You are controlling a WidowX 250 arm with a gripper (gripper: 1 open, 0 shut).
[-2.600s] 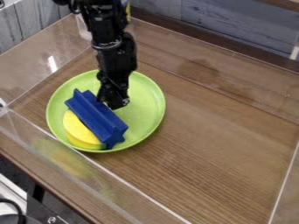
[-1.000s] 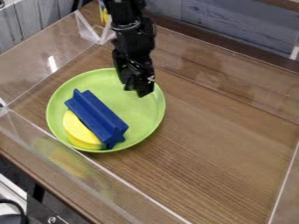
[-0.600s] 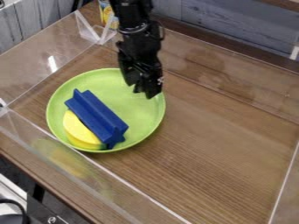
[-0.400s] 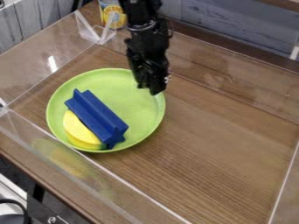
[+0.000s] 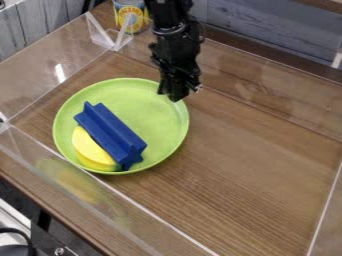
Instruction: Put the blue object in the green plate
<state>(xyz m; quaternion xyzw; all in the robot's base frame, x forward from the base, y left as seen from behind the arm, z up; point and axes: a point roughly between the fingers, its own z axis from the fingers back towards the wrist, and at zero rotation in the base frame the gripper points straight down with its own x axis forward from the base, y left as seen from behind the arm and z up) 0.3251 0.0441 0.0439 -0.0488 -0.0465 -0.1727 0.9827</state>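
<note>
You see the blue object (image 5: 110, 135) lying inside the green plate (image 5: 158, 137), on top of a yellow piece (image 5: 88, 152) | your end effector (image 5: 178, 92) points down over the plate's far rim, jaws together, holding nothing | plate sits on the wooden desk (image 5: 254, 150)

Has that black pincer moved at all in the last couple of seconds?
Yes. The pincer was low over the middle of the green plate, beside the blue object; it has drawn up and away to the plate's far rim, now shut and empty.
</note>
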